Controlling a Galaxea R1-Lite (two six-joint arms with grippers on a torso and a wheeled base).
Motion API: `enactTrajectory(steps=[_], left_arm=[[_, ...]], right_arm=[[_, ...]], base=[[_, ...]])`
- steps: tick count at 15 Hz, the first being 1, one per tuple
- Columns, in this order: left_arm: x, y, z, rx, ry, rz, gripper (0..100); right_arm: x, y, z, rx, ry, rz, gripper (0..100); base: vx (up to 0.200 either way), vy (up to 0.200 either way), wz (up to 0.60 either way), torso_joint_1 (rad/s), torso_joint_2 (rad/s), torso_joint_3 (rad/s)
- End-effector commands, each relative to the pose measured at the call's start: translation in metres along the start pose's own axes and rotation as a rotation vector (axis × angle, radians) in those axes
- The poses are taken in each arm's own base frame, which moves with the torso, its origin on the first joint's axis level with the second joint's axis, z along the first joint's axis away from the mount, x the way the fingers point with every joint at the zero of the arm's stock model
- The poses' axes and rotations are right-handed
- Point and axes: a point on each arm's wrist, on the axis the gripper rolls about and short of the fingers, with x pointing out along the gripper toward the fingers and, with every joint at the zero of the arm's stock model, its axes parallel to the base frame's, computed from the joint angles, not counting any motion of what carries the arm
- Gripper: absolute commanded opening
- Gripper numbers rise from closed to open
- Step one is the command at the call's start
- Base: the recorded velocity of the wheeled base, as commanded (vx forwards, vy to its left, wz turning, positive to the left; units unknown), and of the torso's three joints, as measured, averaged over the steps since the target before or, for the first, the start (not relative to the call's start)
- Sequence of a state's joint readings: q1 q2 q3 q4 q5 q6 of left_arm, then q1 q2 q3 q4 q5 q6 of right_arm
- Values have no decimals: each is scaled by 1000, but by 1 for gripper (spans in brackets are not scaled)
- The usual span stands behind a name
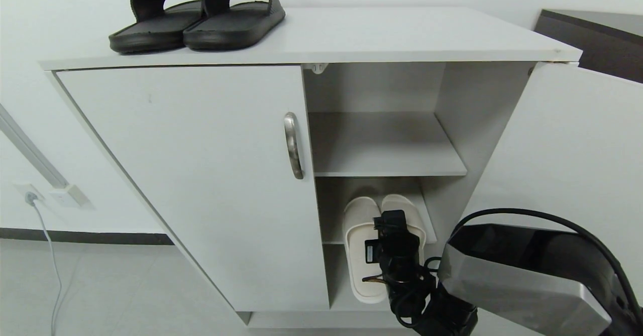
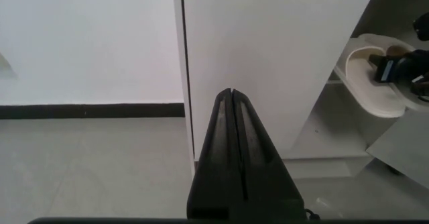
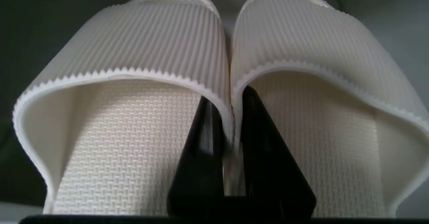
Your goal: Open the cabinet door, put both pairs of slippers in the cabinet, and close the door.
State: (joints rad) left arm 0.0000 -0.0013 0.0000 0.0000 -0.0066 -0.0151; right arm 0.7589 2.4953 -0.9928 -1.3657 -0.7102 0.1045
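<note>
The white cabinet [image 1: 351, 34] has its right door [image 1: 567, 145] swung open and its left door [image 1: 201, 175] closed. A pair of black slippers [image 1: 196, 17] rests on the cabinet top at the left. A pair of white slippers [image 1: 359, 235] lies on the lower shelf inside, heels sticking out past the shelf edge. My right gripper [image 1: 394, 225] is shut on the white slippers [image 3: 154, 56], one finger inside each, pinching their touching inner straps. My left gripper [image 2: 231, 93] is shut and holds nothing, low before the bottom of the closed left door.
The upper shelf [image 1: 382, 145] is bare. A metal handle [image 1: 294, 145] runs down the closed door's right edge. A wall socket with a cable [image 1: 30, 195] is low on the left wall. Dark furniture [image 1: 593, 34] stands behind the open door.
</note>
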Motion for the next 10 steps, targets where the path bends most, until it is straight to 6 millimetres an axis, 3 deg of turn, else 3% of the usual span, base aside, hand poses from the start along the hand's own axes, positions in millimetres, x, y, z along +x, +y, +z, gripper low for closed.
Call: enactTrajectory(steps=[1,10], left_arm=[[0,0,0,0,1,0,0],[0,0,0,-2,1,0,0]], right_arm=[[11,-1,-7,-9,15,-16,0],[71,3,20,6,22,-41,0]], base=[[0,0,0,0,0,0],[0,0,0,0,0,0]])
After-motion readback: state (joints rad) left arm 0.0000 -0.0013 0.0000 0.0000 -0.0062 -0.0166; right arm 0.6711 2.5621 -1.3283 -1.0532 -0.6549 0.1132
